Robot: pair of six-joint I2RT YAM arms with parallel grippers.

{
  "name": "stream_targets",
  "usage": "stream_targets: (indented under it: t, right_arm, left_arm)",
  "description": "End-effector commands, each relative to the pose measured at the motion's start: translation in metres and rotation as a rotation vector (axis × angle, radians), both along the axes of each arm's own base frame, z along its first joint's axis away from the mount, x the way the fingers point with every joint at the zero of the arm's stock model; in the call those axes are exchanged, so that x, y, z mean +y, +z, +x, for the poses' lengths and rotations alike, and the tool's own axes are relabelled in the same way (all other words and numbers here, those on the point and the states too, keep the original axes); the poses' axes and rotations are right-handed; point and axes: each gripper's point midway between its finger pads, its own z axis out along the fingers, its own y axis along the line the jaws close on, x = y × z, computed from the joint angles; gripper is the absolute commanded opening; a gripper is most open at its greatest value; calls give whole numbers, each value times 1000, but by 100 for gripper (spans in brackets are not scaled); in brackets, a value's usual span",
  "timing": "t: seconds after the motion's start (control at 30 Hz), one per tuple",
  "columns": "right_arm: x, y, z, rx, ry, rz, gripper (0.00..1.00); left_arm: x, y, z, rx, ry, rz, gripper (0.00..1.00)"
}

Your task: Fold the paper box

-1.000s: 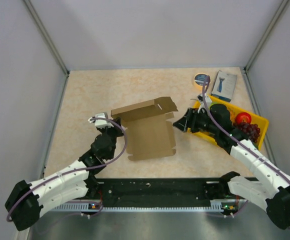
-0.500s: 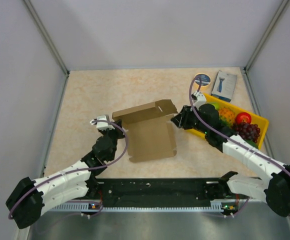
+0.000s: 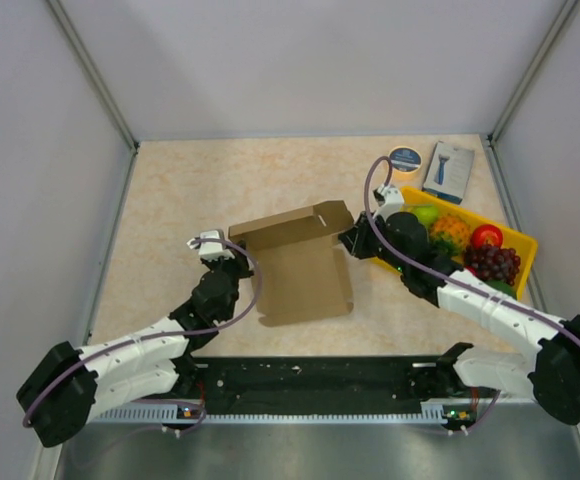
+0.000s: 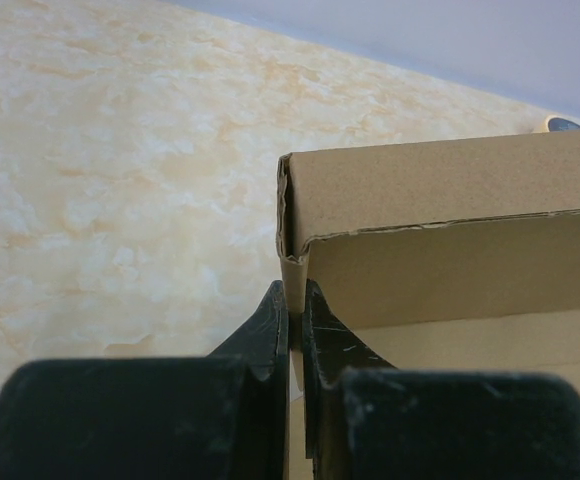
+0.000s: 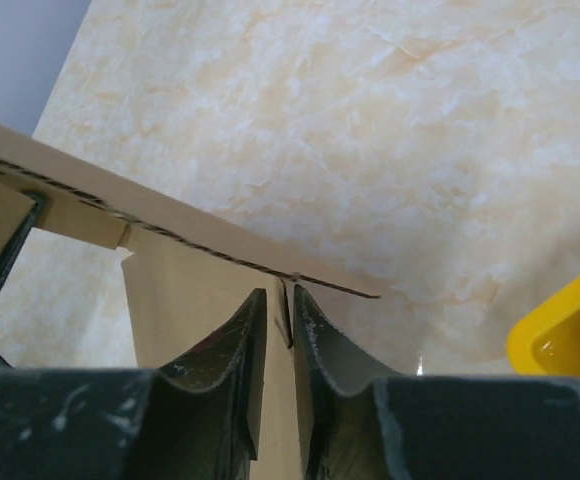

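The paper box is brown cardboard lying partly folded mid-table, its back wall raised and its base flat. My left gripper is shut on the upright left corner flap, which sits pinched between the fingertips in the left wrist view, with the paper box's wall rising just beyond. My right gripper is at the box's right side. In the right wrist view its jaws stand narrowly apart astride a thin flap edge of the paper box, with a slim gap showing beside one finger.
A yellow tray holding fruit sits just right of the right gripper, and its corner shows in the right wrist view. A blue-and-white retail box and a tape roll lie at the back right. Grey walls enclose the table.
My right gripper has moved left from the tray to the box's right flap, and its jaws have narrowed from wide open to nearly closed around it. The left gripper keeps its hold.
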Motion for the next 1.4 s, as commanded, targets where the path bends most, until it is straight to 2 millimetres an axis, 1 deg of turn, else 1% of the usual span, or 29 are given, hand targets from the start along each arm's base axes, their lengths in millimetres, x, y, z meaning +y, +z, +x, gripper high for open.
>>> stream_targets:
  t: [0.0, 0.1, 0.13, 0.2, 0.23, 0.3, 0.33, 0.4, 0.43, 0.47, 0.5, 0.53, 0.57, 0.67, 0.73, 0.77, 0.83, 0.87, 0.9, 0.93, 0.97, 1.0, 1.03, 1.1, 1.13, 1.17, 1.23, 1.27, 1.37]
  right_arm:
    - [12, 16, 6, -75, 3, -15, 14]
    - [22, 12, 0, -60, 28, -11, 13]
    - [27, 13, -3, -59, 40, -4, 15]
    - [30, 12, -6, -40, 46, 31, 21]
    - [33, 11, -7, -32, 50, 49, 30]
    - [38, 14, -10, -28, 68, 92, 32]
    - [43, 15, -14, -16, 98, 112, 33]
    - [47, 22, -18, 0, 120, 170, 36]
    - [47, 25, -19, 3, 134, 202, 38]
    - [46, 24, -23, 35, 139, 251, 38]
    - [45, 37, -23, 23, 184, 321, 38]
    - [46, 38, -25, 34, 204, 352, 38]
    - [46, 39, -28, 61, 211, 390, 38]
    - [41, 35, -24, 96, 191, 383, 39]
    - [35, 26, -19, 139, 162, 373, 42]
    - [34, 24, -19, 158, 161, 388, 42]
    - [35, 20, -19, 180, 171, 388, 41]
    - [36, 24, -19, 165, 185, 383, 41]
    - [39, 27, -24, 166, 217, 385, 40]
    - [40, 27, -25, 172, 225, 382, 35]
    - [40, 31, -25, 161, 235, 368, 34]
    - [40, 31, -26, 158, 240, 353, 33]
    - [39, 35, -26, 139, 247, 341, 34]
    - [35, 39, -28, 104, 260, 294, 37]
    - [32, 39, -29, 97, 256, 271, 40]
    - [25, 42, -29, 79, 249, 237, 41]
    - [19, 44, -29, 75, 248, 209, 41]
    - [12, 47, -25, 61, 239, 200, 41]
    - [-1, 45, -28, 66, 245, 204, 41]
  left_arm:
    - [-3, 14, 5, -33, 15, -64, 0]
    - [-4, 13, 6, -29, 15, -67, 0]
    - [-4, 14, 6, -28, 16, -70, 0]
    - [-4, 15, 6, -24, 17, -85, 0]
    - [-5, 15, 5, -25, 14, -92, 0]
    - [-6, 17, 3, -24, 3, -121, 0]
    - [-6, 18, 2, -25, 1, -129, 0]
    - [-6, 21, 1, -25, -1, -158, 0]
    - [-5, 18, -1, -10, -2, -157, 0]
    - [-6, 19, -2, -7, -7, -179, 0]
    - [-5, 22, -4, -15, -9, -197, 0]
    - [-4, 19, -5, -3, -9, -197, 0]
    - [-4, 20, -6, -2, -7, -215, 0]
    - [-3, 25, -9, -7, -16, -242, 0]
    - [-3, 29, -13, -17, -31, -266, 0]
    - [-2, 28, -15, -9, -31, -275, 0]
    - [0, 33, -17, -20, -36, -300, 0]
    - [0, 31, -19, -15, -38, -305, 0]
    - [1, 32, -19, -17, -38, -309, 0]
    - [-1, 32, -20, -14, -44, -311, 0]
    - [-1, 31, -20, -11, -45, -312, 0]
    - [-1, 30, -20, -7, -46, -311, 0]
    - [-2, 29, -19, -4, -46, -312, 0]
    - [-2, 28, -19, -1, -48, -306, 0]
    - [-2, 28, -19, -1, -48, -302, 0]
    - [-2, 27, -20, 1, -48, -299, 0]
    - [-2, 29, -20, -3, -52, -300, 0]
    - [-2, 30, -21, -7, -56, -303, 0]
    - [-2, 32, -22, -15, -63, -306, 0]
